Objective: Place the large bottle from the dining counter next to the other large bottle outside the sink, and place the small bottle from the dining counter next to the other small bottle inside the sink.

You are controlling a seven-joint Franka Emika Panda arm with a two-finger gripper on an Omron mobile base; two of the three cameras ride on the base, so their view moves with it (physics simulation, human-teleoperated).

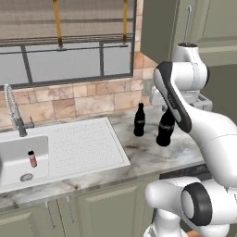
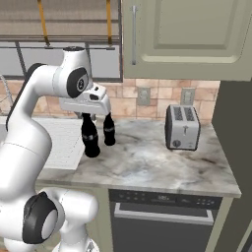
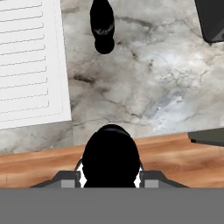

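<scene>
My gripper (image 2: 89, 117) is shut on the neck of the large bottle (image 2: 90, 139), a tall black bottle held upright with its base at or just above the marbled worktop. In the hand view its black top (image 3: 110, 158) sits between my fingertips (image 3: 70, 178). The other large bottle (image 1: 139, 120) (image 2: 109, 129) (image 3: 103, 26) stands a short way behind it, outside the sink (image 1: 9, 147). A small brown bottle with a red label (image 1: 32, 158) stands inside the basin. The dining counter and its small bottle are out of view.
A white ribbed drainboard (image 1: 88, 143) (image 3: 26, 61) lies left of the bottles. A metal faucet (image 1: 14, 113) rises behind the basin. A silver toaster (image 2: 183, 127) stands to the right on the worktop (image 2: 147, 162), under a wall cabinet (image 2: 187, 34).
</scene>
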